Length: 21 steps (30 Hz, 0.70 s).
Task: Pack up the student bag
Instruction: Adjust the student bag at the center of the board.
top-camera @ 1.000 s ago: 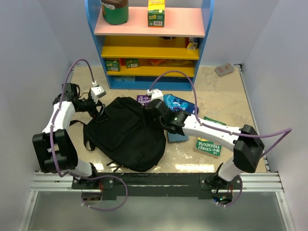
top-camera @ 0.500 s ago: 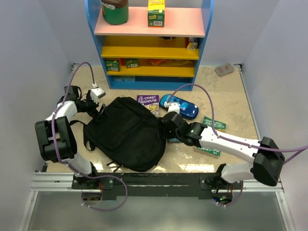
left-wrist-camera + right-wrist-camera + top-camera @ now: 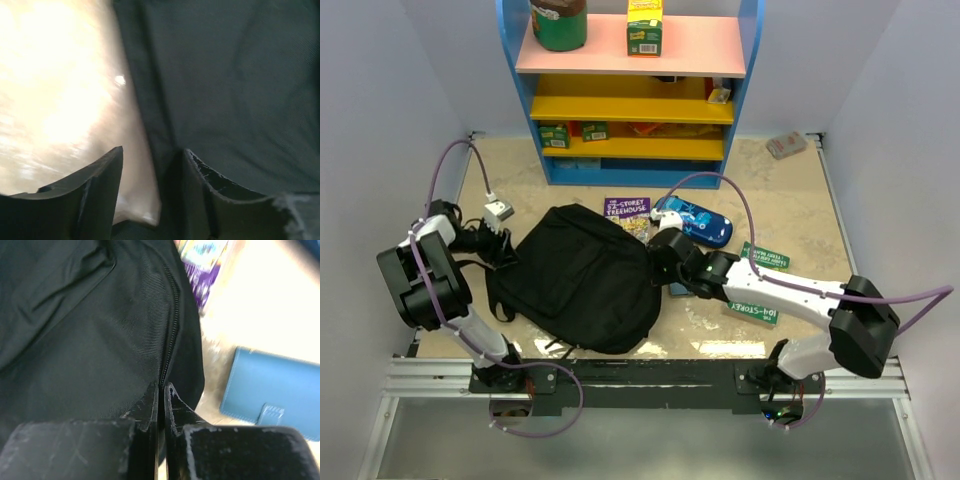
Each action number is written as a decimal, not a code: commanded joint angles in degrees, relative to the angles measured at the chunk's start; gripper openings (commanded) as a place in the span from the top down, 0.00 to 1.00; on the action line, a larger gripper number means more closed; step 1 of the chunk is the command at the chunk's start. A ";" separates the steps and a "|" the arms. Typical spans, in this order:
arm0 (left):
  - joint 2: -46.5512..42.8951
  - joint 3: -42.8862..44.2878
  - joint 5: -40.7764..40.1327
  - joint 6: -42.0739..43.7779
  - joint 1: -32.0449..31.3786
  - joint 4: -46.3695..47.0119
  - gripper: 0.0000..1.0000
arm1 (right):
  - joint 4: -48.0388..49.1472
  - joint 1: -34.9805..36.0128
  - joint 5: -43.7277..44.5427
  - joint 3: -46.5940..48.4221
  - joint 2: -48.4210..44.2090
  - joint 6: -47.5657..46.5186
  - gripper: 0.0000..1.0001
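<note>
Right gripper (image 3: 161, 390) has gone from open to clenched at the zipper seam (image 3: 172, 325) on the student bag (image 3: 585, 275); whether it holds a pull, cannot tell. The left gripper (image 3: 150, 187) is narrowing, jaws apart astride the bag's left edge. Bag lies flat left of mid-bench (image 3: 790, 200); judged: opening begins, nothing packed.

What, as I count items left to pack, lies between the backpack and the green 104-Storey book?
A blue wallet-like case, plain in the right wrist view; overhead, the right arm mostly hides it.
</note>
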 commanded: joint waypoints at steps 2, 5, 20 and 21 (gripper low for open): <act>-4.01 -5.56 -0.09 10.62 1.58 -9.19 0.50 | 2.06 -2.94 5.43 7.87 1.76 -7.97 1.00; -6.56 -6.44 -1.06 11.59 3.51 -11.38 0.49 | 2.50 -3.30 6.31 10.60 3.26 -11.05 1.00; -20.98 -0.81 10.97 22.20 -9.48 -14.99 0.00 | 9.09 -2.43 3.67 9.56 5.29 -13.70 1.00; -20.28 -1.08 12.55 24.92 -10.10 -15.17 0.00 | 10.75 -2.07 4.02 9.12 4.59 -14.40 1.00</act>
